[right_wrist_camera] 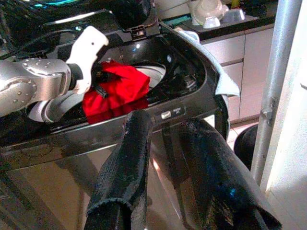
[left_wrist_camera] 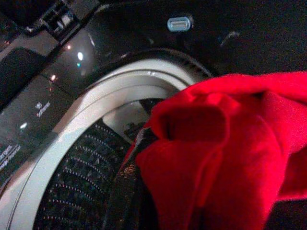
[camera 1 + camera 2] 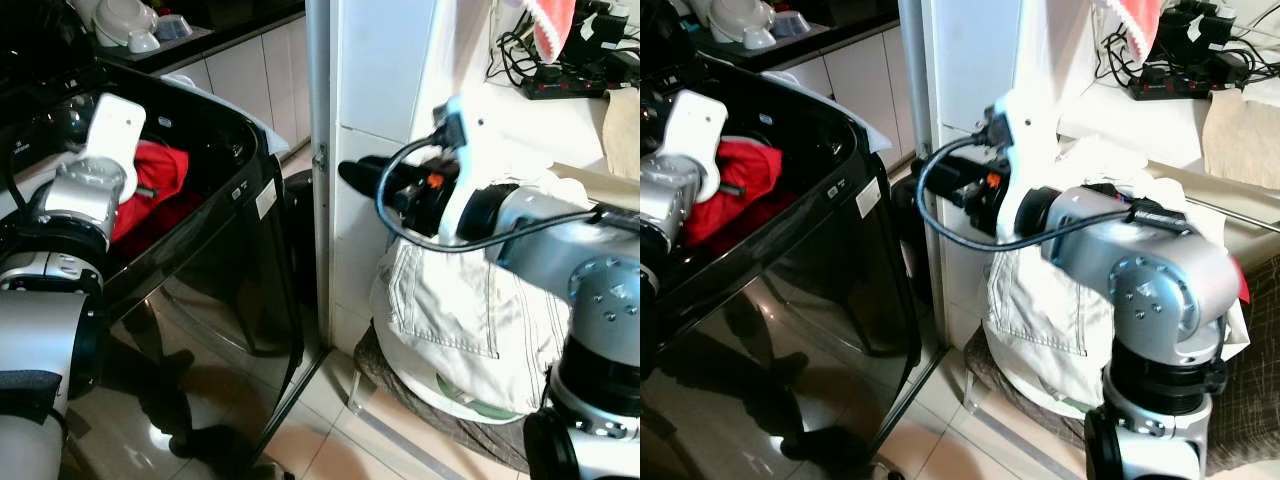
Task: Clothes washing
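A crumpled red cloth garment point(image 1: 115, 88) is held by the left gripper point(image 1: 98, 82) over the round white drum rim point(image 2: 96, 105) of the glossy black top-loading washing machine point(image 3: 215, 260). The right gripper point(image 1: 168, 158) is held empty, fingers apart, beside the pale cream laundry bundle point(image 3: 470, 320).

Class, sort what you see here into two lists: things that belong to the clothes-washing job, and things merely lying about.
Belonging to the job:
red garment, held by the left gripper over the drum
washing machine, lid open
pale clothes on the brown cloth-covered seat

Lying about:
dishes on the counter
power strip and cables
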{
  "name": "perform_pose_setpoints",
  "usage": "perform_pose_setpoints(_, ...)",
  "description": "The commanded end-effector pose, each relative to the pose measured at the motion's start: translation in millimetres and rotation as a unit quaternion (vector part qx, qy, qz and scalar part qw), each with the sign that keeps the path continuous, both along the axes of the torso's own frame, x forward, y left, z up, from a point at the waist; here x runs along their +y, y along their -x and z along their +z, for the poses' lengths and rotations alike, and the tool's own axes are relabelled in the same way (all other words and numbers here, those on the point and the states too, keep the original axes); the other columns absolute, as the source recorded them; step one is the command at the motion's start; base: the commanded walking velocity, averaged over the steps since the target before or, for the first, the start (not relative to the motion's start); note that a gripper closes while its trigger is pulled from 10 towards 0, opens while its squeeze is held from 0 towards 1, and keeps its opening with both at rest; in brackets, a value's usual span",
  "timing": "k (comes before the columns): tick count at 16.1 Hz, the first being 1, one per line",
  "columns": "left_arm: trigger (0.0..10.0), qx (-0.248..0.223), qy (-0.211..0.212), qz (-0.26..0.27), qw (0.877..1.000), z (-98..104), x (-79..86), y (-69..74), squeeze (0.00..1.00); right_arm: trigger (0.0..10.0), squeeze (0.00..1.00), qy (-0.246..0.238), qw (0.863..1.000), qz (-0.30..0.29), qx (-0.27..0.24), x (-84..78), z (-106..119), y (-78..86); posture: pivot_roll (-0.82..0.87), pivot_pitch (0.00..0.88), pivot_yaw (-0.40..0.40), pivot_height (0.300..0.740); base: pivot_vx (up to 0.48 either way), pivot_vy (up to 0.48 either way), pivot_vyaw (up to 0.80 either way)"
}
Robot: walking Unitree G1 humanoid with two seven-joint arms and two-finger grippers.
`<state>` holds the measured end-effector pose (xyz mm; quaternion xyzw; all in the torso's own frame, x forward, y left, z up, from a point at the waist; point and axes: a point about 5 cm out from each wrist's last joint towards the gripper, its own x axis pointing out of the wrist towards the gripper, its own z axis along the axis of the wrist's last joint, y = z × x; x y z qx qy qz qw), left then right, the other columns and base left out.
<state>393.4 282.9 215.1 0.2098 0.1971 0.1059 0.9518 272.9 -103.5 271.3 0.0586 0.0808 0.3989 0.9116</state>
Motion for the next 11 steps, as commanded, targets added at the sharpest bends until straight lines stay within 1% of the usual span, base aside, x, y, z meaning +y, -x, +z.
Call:
perform_pose_setpoints(1, 10.0, -0.016, 0.006, 0.008, 1.0, 12.7, 5.4, -0.6, 1.0, 10.0, 0.0, 0.0, 1.0, 0.001, -0.018, 1.8, 4.2, 3.2, -0.08, 0.0, 0.086, 0.74, 0.0, 0.0, 0.0)
perform_pose_setpoints(3, 10.0, -0.006, 0.012, 0.008, 1.0, 13.5, 7.2, -0.5, 1.0, 10.0, 0.0, -0.002, 1.0, -0.001, -0.019, 1.9, 4.4, 3.1, -0.08, 0.0, 0.081, 0.74, 0.0, 0.0, 0.0)
perform_pose_setpoints(6, 10.0, -0.003, 0.037, 0.005, 0.999, 11.4, 6.6, -0.3, 1.0, 10.0, 0.0, -0.002, 1.0, -0.003, -0.017, 1.7, 4.0, 1.6, -0.07, 0.0, 0.078, 0.74, 0.0, 0.0, 0.0)
perform_pose_setpoints(8, 10.0, -0.003, 0.034, 0.006, 0.999, 11.2, 7.9, 0.1, 1.0, 10.0, 0.0, -0.001, 1.0, -0.004, -0.016, 1.5, 3.5, 1.0, -0.08, 0.0, 0.076, 0.74, 0.0, 0.0, 0.0)
perform_pose_setpoints(9, 10.0, -0.002, 0.025, 0.009, 1.0, 12.2, 10.0, 0.6, 1.0, 10.0, 0.0, -0.002, 1.0, -0.005, -0.015, 1.2, 3.5, 0.7, -0.08, 0.0, 0.077, 0.74, 0.0, 0.0, 0.0)
perform_pose_setpoints(11, 10.0, -0.001, 0.028, 0.009, 1.0, 12.7, 12.4, 1.4, 1.0, 10.0, 0.0, -0.007, 1.0, -0.015, -0.01, -2.4, 3.6, -1.8, -0.08, 0.0, 0.08, 0.74, 0.0, 0.0, 0.0)
